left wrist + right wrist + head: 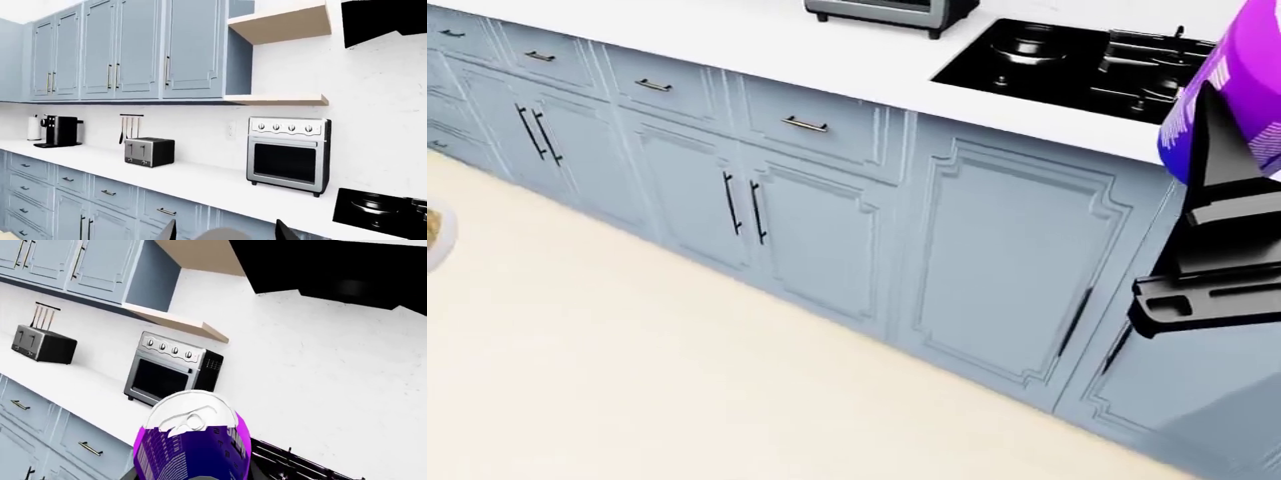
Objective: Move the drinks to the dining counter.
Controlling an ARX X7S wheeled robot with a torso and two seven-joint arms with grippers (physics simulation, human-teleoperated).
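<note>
Your right claw [1214, 215] pinches the purple can [193, 445], a smooth glossy cylinder with white markings and a silver lid with a pull tab; in the head view only a slice of the can shows at the right edge, raised above the dark angular claw, level with the bench [827, 55] edge. That bench is a flat white worktop on blue-grey panelled cabinets [814, 220] with slim dark handles, carrying a black gas hob [1081, 60], a boxy brushed-steel oven [288, 154], a steel toaster [149, 151] and a black coffee machine [60, 131]. Your left claw [223, 232] shows only as two dark finger tips at the frame edge, standing apart around a pale rounded shape you cannot make out clearly. The white bottle cannot be identified for certain, and the dining counter lies outside every view.
</note>
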